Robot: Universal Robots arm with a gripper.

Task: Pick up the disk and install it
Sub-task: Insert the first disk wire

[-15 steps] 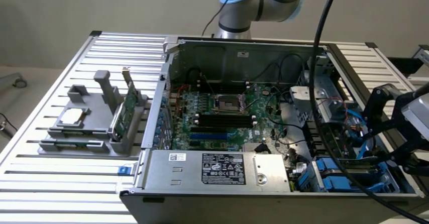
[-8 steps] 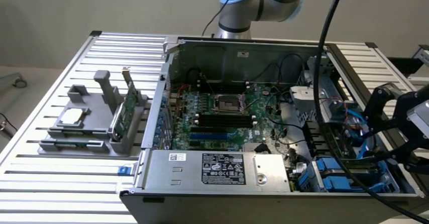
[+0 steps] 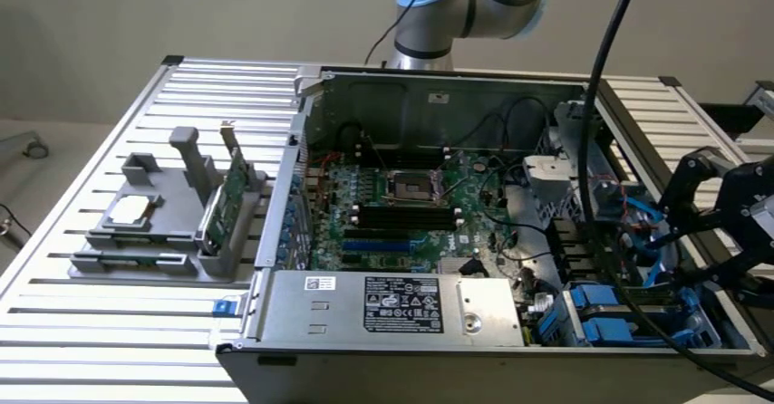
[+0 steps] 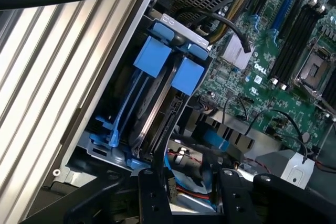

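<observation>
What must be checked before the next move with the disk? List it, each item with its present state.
1. The gripper is empty: ok, its fingers are apart with nothing between them.
2. The gripper is close to the disk bay: ok, it hovers just short of it.
3. Blue-framed disks are in the bay: ok, two stand side by side.
4. Disks are pushed fully home: cannot tell.
5. Cables are out of the way: not ok, a thick black cable hangs over the open case, and loose wires lie near the gripper.
</observation>
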